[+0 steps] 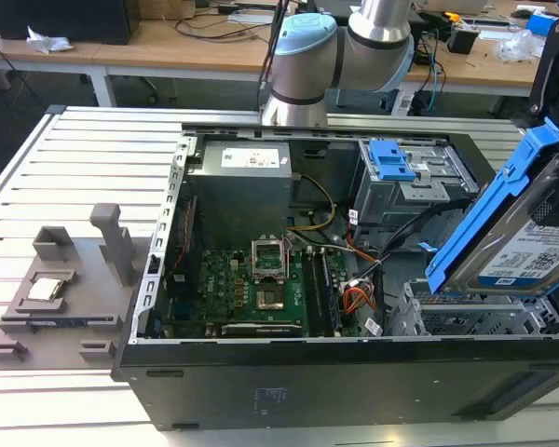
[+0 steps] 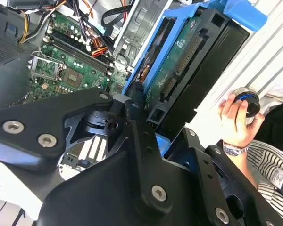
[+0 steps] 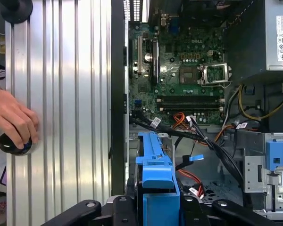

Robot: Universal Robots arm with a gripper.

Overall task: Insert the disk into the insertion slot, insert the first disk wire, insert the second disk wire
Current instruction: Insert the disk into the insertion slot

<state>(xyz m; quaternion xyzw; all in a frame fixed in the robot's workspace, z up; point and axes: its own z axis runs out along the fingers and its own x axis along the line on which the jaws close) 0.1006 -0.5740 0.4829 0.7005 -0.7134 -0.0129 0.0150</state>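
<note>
The black open PC case [image 1: 261, 391] lies on the slatted aluminium table [image 1: 74, 149]. Inside, at the exterior view's right, sits the grey perforated sheet-metal drive cage [image 1: 466, 321], i.e. the insertion slot. The silver hard disk in bright blue carrier [image 1: 531, 237] hangs tilted just above it, not in yet. The black end effector [image 3: 156, 207] is clamped on the disk's end. Step 1 is in hand; I judge the disk needs levelling & lining up w/ the cage mouth.

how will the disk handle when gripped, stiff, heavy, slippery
Probably stiff and heavy for its size: the disk looks like a metal slab in a moulded blue carrier. Held tilted near the insertion slot, it might slide on smooth plastic.
</note>
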